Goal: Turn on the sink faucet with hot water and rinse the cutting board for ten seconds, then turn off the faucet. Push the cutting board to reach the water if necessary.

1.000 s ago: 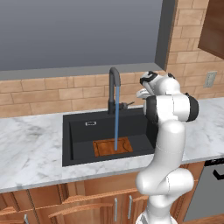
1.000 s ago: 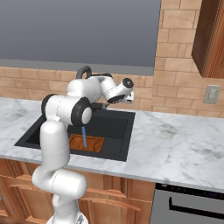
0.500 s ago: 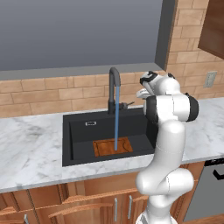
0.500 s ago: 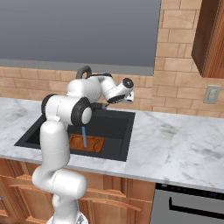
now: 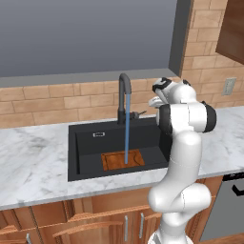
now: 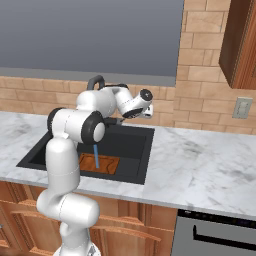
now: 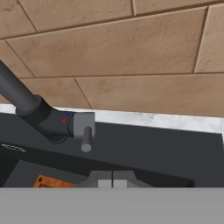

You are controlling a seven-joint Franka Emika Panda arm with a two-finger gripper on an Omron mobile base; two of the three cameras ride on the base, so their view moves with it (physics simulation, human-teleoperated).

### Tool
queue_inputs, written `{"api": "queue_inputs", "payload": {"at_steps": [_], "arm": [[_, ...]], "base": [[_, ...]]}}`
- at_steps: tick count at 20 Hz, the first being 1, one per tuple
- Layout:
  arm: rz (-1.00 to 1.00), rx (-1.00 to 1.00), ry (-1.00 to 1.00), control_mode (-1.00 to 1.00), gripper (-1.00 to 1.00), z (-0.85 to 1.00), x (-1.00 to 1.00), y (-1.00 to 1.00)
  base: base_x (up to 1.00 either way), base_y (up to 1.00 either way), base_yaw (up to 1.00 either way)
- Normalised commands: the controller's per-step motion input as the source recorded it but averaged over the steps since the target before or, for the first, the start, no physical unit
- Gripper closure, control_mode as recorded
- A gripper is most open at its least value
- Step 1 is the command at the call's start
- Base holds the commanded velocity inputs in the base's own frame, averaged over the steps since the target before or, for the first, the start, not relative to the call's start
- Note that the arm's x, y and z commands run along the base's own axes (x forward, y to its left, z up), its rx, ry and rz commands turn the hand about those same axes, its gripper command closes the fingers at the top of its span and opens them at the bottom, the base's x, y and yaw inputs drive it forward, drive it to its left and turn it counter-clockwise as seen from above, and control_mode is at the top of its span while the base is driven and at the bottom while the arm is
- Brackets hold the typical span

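Hand [image 7: 112, 178] fingertips together, cutting board [image 7: 52, 182] corner showing

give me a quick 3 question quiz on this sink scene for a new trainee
1. True or false: the water lands on the cutting board.
2. Where does the cutting board lie? A) on the marble counter B) on the floor of the sink C) leaning against the brick wall
3. Fill in: in the hand view, the gripper is aimed just below the faucet's grey ____.

Key: 1 true; 2 B; 3 lever handle.
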Motion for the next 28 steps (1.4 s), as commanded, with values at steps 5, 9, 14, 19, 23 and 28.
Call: {"api": "queue_inputs", "payload": {"at_steps": [5, 9, 14, 19, 23, 28], "arm": [[0.00, 0.00, 0.00, -1.00, 1.00, 0.00, 0.00, 0.00], [0.00, 0.00, 0.00, -1.00, 1.00, 0.00, 0.00, 0.00], [0.00, 0.00, 0.00, -1.00, 1.00, 0.00, 0.00, 0.00], [0.00, 0.00, 0.00, -1.00, 1.00, 0.00, 0.00, 0.00], [0.00, 0.00, 0.00, -1.00, 1.00, 0.00, 0.00, 0.00], [0.00, 0.00, 0.00, -1.00, 1.00, 0.00, 0.00, 0.00]], "base": [[0.00, 0.00, 0.00], [0.00, 0.00, 0.00], [0.00, 0.00, 0.00], [0.00, 0.00, 0.00], [0.00, 0.00, 0.00], [0.00, 0.00, 0.00]]}}
